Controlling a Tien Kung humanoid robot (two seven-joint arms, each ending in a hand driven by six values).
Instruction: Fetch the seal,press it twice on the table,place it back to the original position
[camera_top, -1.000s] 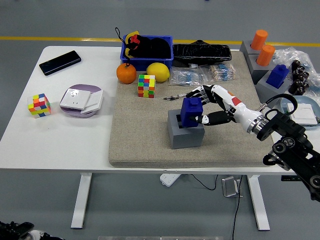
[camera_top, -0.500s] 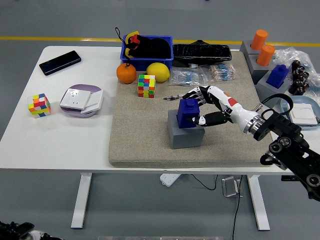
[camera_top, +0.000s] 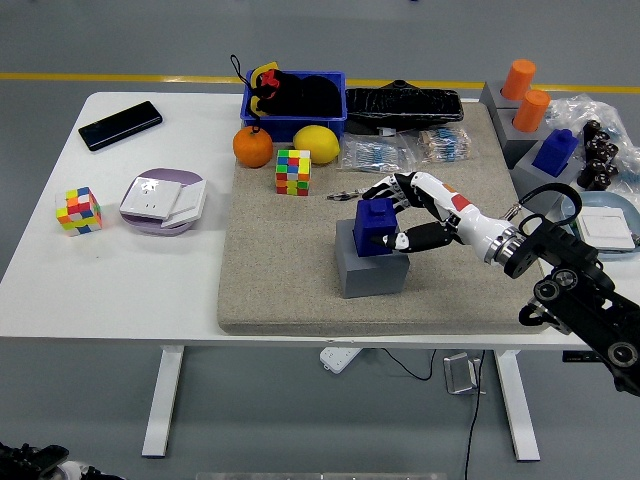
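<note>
The seal's (camera_top: 377, 226) lower part sits hidden in the grey holder (camera_top: 371, 268); the right hand's (camera_top: 410, 212) palm side perhaps touches it, unclear.

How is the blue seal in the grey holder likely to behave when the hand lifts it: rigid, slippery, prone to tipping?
The blue seal looks like a rigid moulded block, so it probably won't deform under the right hand. Its smooth faces may be somewhat slippery. It sits in the grey holder, so it likely stays upright there, though it could bind if pulled at an angle.

Right hand (camera_top: 405, 212) around the blue seal (camera_top: 376, 225) on its grey holder (camera_top: 369, 264), on the mat (camera_top: 290, 270).
</note>
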